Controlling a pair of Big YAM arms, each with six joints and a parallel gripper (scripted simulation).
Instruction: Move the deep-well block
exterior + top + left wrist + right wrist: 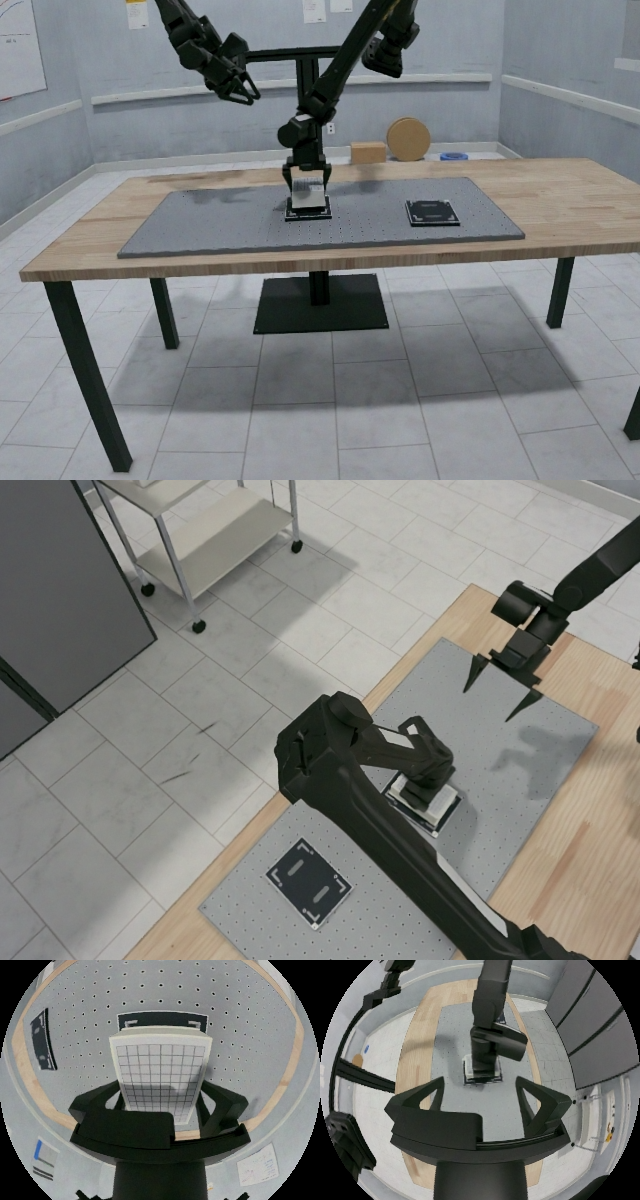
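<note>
- Left gripper (422, 796) (308, 190) (160, 1082): clamped on the deep-well block (446, 801) (308, 198) (160, 1065) (467, 1067), 1 finger per side, pointing down.
- Block is low over nest N2 (435, 833) (308, 217) (162, 1017) (482, 1080), about midway between the bench's 2 ends. Contact vs small gap: can't tell. Flat inside the locators: can't confirm.
- In left wrist view, 2 locators show past the block's edge. Well A1 and the A1 mark aren't readable.
- Nest N1 (309, 885) (432, 212) (42, 1042) holds no block. It's toward the bench's left end, well apart from N2, with bare pegboard (413, 676) (206, 232) (240, 990) (455, 1100) between.
- Right gripper (485, 706) (255, 98) (480, 1078): open, nothing between its 2 fingers. It hangs high toward the bench's right end, well apart from the left gripper.
- Edges: pegboard sits inside all 4 edges of the bench (584, 790) (93, 222) (295, 1047) (415, 1070). N2 is well inside the board's edges.
- Room: open board from N2 toward the bench's right end. Left arm (398, 831) crosses above the board between N1 and N2 in top view.
</note>
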